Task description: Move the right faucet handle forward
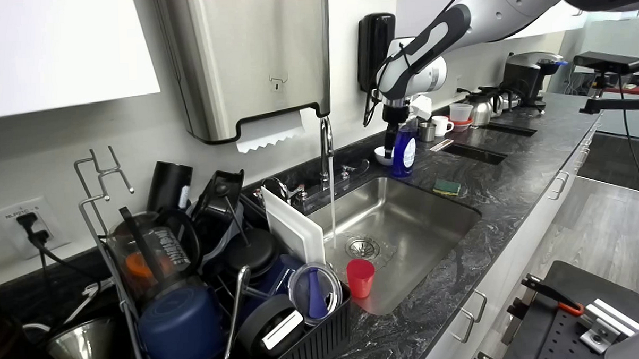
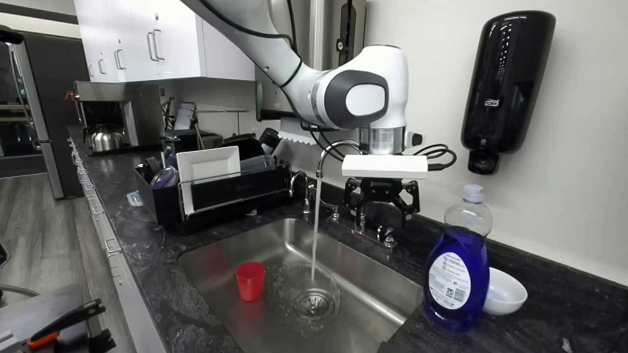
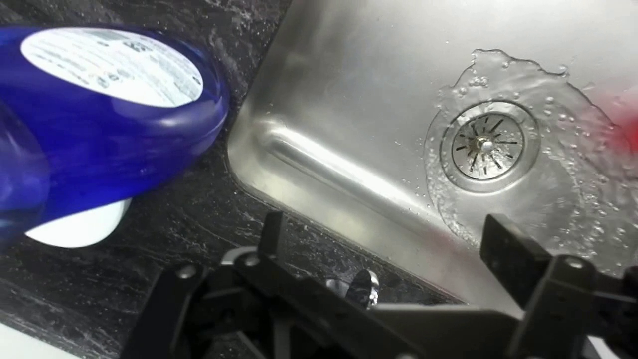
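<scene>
The right faucet handle (image 2: 387, 237) is a short chrome lever on the back ledge of the sink, right of the tall spout (image 2: 338, 143). It also shows in an exterior view (image 1: 347, 171) and, partly covered by a gripper finger, in the wrist view (image 3: 369, 288). The matching left handle (image 1: 299, 192) stands on the other side of the spout. Water runs from the spout into the sink (image 2: 397, 289). My gripper (image 2: 382, 218) is open and empty, pointing down above the ledge by the right handle. In the wrist view (image 3: 386, 244) its fingers are wide apart. No contact with the handle is visible.
A blue soap bottle (image 2: 456, 279) and white bowl (image 2: 505, 291) stand close to the handle. A red cup (image 2: 250, 281) is in the sink. A full dish rack (image 2: 235, 191) stands on the counter's far side. A sponge (image 1: 447, 186) lies near the sink edge.
</scene>
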You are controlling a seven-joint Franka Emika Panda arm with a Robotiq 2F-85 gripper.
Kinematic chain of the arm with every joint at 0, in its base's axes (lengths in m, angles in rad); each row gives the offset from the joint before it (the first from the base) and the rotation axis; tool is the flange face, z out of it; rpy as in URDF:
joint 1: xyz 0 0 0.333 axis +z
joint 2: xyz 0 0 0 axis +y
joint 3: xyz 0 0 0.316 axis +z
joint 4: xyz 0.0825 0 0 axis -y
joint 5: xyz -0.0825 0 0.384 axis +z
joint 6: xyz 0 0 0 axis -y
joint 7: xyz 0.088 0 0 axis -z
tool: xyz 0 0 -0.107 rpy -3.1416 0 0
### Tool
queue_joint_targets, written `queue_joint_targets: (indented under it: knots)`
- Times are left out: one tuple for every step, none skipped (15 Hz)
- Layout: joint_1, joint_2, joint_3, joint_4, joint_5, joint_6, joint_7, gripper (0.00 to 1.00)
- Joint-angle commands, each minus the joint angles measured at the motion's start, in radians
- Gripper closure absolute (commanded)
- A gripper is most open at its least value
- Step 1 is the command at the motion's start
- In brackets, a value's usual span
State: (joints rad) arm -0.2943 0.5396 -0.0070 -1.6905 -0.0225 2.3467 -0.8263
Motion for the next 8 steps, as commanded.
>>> queue_joint_targets:
  knots:
    - [0.009,-0.049,-0.019,-0.059,0.012,-0.009,0.073,0.0]
    - [0.007,-0.06,-0.02,-0.072,0.016,-0.008,0.088,0.0]
    - [0.007,-0.068,-0.022,-0.084,0.015,-0.006,0.107,0.0]
    - [0.007,-0.08,-0.023,-0.1,0.015,-0.006,0.122,0.0]
    - [0.006,-0.092,-0.022,-0.117,0.018,-0.006,0.137,0.0]
    - [0.006,-0.1,-0.02,-0.131,0.021,-0.005,0.148,0.0]
    - [0.007,-0.111,-0.02,-0.148,0.022,-0.002,0.163,0.0]
    - [0.007,-0.119,-0.019,-0.161,0.028,-0.001,0.176,0.0]
